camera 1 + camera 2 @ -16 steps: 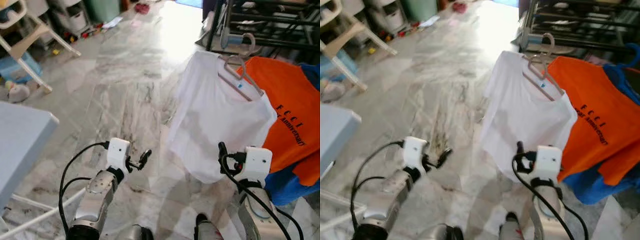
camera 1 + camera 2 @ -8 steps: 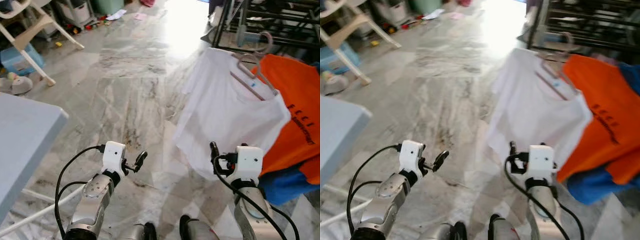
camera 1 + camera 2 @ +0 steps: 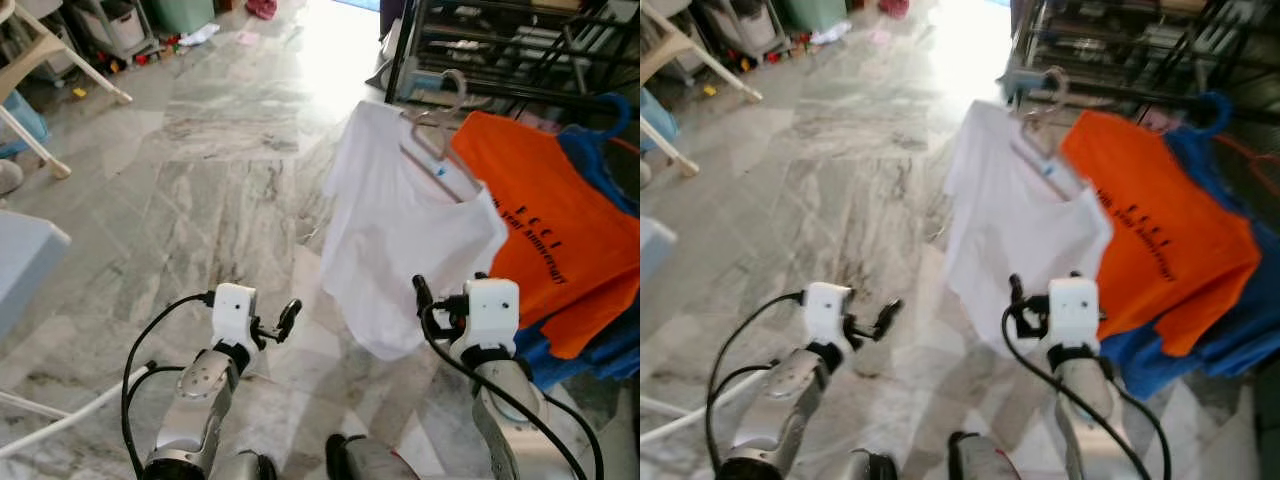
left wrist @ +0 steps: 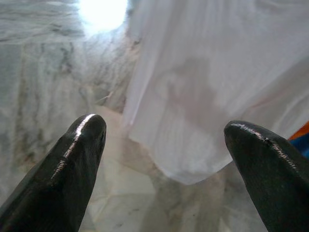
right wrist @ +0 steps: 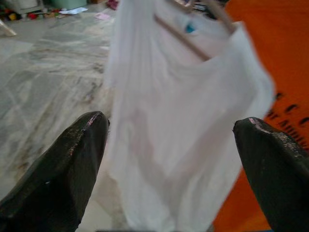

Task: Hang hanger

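Against the picture from half a second back, the whole scene has slid: the black rack [image 3: 520,60] and the garments sit further left and more of the orange shirt [image 3: 545,240] and the blue garment [image 3: 600,160] is in frame. I read that as my head camera swinging, not the clothes moving. The white T-shirt [image 3: 405,240] hangs the same way on its pale hanger [image 3: 440,135], and both arms hold much the same low pose in front of me. So I judge the hanging itself to be done already, with the hook up on the rack, and I am only backing or turning off it.

The hanger's hook points up and away from me toward the rack rail, though I cannot make out the exact contact at the rail. Its long axis, shoulder to shoulder, runs on a slant from upper left down to lower right, so the shirt hangs tilted, its hem dropping towards the marble floor [image 3: 200,200].

My left gripper [image 3: 278,322] is held over the floor, fingers spread wide and empty in the left wrist view. My right gripper [image 5: 174,159] is just before the shirt's hem, likewise wide apart and holding nothing
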You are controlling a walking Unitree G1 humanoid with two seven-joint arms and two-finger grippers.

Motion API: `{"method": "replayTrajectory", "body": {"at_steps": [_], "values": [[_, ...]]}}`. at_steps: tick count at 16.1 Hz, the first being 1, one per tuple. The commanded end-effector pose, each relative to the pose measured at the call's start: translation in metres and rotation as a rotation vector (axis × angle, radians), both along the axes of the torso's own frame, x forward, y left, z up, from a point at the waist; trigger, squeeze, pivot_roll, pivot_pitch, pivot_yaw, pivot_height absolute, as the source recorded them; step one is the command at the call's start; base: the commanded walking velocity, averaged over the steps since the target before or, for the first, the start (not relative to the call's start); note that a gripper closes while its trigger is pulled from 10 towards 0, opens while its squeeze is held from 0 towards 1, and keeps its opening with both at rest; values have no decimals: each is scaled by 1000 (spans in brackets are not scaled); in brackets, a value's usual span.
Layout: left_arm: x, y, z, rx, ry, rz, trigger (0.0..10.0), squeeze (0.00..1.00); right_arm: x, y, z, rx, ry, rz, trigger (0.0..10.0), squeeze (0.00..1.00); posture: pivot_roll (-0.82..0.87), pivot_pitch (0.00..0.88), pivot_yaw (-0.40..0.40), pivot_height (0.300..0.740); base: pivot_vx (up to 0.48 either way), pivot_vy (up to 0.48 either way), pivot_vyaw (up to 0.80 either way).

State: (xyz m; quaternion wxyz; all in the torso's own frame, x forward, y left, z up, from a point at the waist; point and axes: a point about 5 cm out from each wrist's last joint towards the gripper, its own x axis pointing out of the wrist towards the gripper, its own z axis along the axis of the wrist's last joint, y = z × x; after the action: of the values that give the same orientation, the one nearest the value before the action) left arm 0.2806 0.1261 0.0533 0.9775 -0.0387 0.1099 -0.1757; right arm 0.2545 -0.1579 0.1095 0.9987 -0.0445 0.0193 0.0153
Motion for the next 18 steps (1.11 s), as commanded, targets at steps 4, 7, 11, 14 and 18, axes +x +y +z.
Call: {"method": "replayTrajectory", "body": {"at_steps": [4,7,11,14,18], "values": [[1,9,-3,29,17,-4,10000,0,-2,2,-5,2,16,-12,10000,0,-198,221,34,740,0,-120,0],[4,8,-2,38,16,-21,10000,0,-2,-2,-4,4,5,-45,10000,0,-206,222,53,740,0,-460,0],[9,8,0,47,10,-35,10000,0,-2,-2,-3,3,-2,-58,10000,0,-206,219,65,740,0,-399,0],[10,9,0,46,10,-36,10000,0,-1,0,-3,0,-8,-62,10000,0,-204,219,66,740,0,-480,275],[9,9,-1,49,13,-36,10000,0,-1,-4,-1,0,-19,-75,10000,0,-204,220,69,740,0,-439,0]]}}
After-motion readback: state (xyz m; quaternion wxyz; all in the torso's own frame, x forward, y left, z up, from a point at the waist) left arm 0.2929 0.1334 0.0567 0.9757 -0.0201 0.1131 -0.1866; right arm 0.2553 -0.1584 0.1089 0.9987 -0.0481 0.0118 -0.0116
